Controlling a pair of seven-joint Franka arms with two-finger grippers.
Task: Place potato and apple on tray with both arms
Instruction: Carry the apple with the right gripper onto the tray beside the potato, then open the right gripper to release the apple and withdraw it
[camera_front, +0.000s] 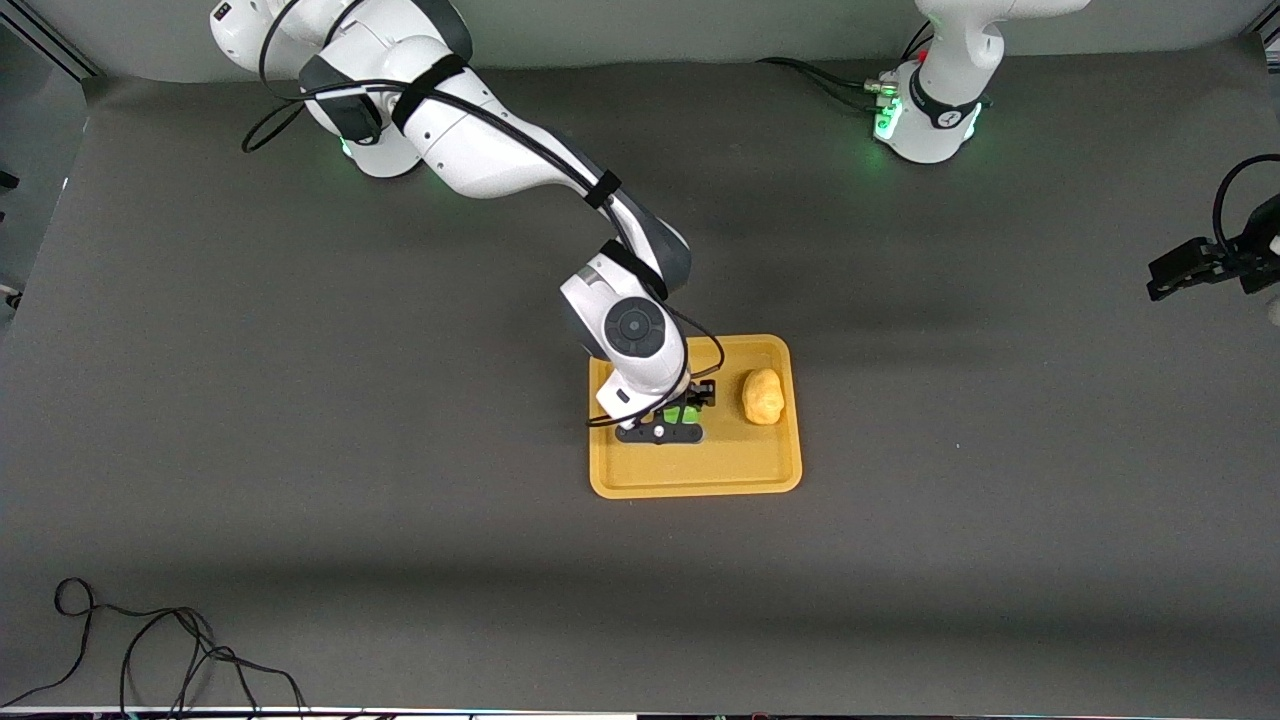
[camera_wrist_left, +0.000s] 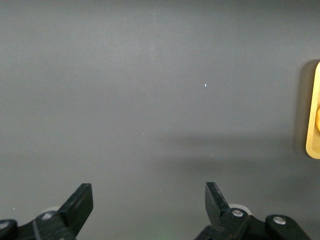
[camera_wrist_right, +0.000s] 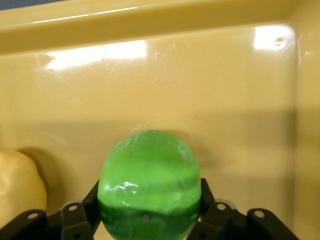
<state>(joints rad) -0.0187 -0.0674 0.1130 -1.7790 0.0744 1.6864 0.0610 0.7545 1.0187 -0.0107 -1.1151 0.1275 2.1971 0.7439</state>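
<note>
Fruit first: one apple (camera_wrist_right: 149, 184) and one potato (camera_front: 762, 395), and a single tray (camera_front: 695, 478) under both. The apple, glossy bright green, sits between the two fingers of the right gripper (camera_front: 672, 418), which press on its sides over the tray's middle part; in the front view only a sliver of green shows under the wrist. In the right wrist view the black fingers (camera_wrist_right: 82, 212) hug the apple from both sides, with the yellow tray (camera_wrist_right: 200, 90) floor and its raised rim filling the rest of the picture. Whether the apple touches the tray floor or hangs just above it cannot be told.

The potato (camera_wrist_right: 17, 187), a lumpy yellow-tan lump, lies on the tray beside the apple, toward the left arm's end of the tray and apart from the gripper.

The tray lies flat on the dark grey table (camera_front: 300, 450), about midway between the two arms' ends.

Two arms are in view. The right one reaches from its base down over the tray. The left arm waits: its left gripper (camera_front: 1195, 270) hangs over bare table at its own end, well apart from the tray. In the left wrist view the left gripper (camera_wrist_left: 149, 205) has its two fingers spread wide with nothing between them, and one edge of the tray (camera_wrist_left: 315, 125) shows at the side.

One loose black cable (camera_front: 150, 650) lies on the table at the edge nearest the front camera, toward the right arm's end.
</note>
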